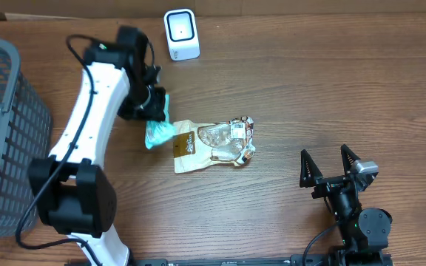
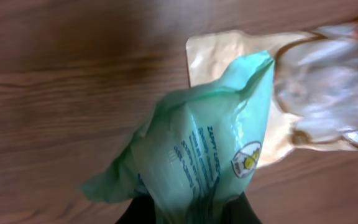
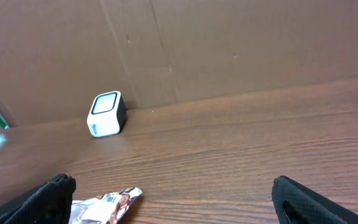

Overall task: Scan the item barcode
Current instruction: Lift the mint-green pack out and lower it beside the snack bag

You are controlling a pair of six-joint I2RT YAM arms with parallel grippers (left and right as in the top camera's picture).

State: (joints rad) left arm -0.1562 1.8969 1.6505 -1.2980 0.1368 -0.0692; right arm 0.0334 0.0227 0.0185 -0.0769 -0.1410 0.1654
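Note:
My left gripper (image 1: 152,111) is shut on a mint-green packet (image 1: 158,133), which hangs just above the table; in the left wrist view the green packet (image 2: 210,149) with blue print fills the middle and my fingers (image 2: 241,211) pinch its lower end. Beside it lies a tan and clear snack bag (image 1: 211,144) with a white barcode label, also seen as the snack bag (image 2: 328,81) behind the packet. The white barcode scanner (image 1: 181,33) stands at the table's back edge; the scanner (image 3: 106,114) faces forward. My right gripper (image 1: 330,164) rests open at the front right, nothing between its fingers.
A grey mesh basket (image 1: 9,118) with some items inside stands at the left edge. A cardboard wall (image 3: 229,43) runs along the back of the table. Bare wood table (image 1: 331,89) stretches between the snack bag and the right arm.

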